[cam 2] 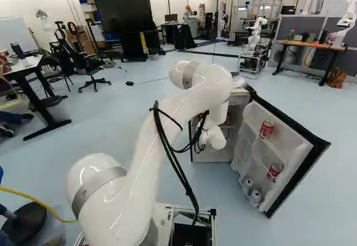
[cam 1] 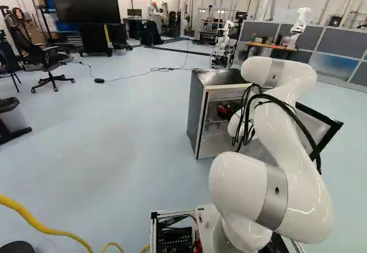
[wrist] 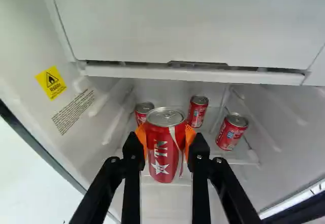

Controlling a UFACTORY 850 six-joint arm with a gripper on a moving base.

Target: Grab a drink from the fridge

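In the left base view my gripper [cam 1: 228, 111] shows as a dark shape inside the open fridge [cam 1: 196, 115], partly behind the arm. The wrist view has the gripper [wrist: 165, 150] shut on a red drink can [wrist: 163, 155], an orange pad against each side. The held can is upright, in front of the fridge's glass shelf. Beyond it, another red can [wrist: 143, 113] is partly hidden by it, and a second red can [wrist: 198, 111] stands close behind. A third can [wrist: 232, 131] stands apart on the shelf, beside the other finger.
A white compartment front [wrist: 188, 26] spans the fridge above the cans. In the right base view the fridge door [cam 2: 287, 140] stands wide open, with red cans [cam 2: 267, 129] in its racks. Farther off are an office chair [cam 1: 50, 63], a desk [cam 2: 307, 44] and another robot [cam 2: 255, 34].
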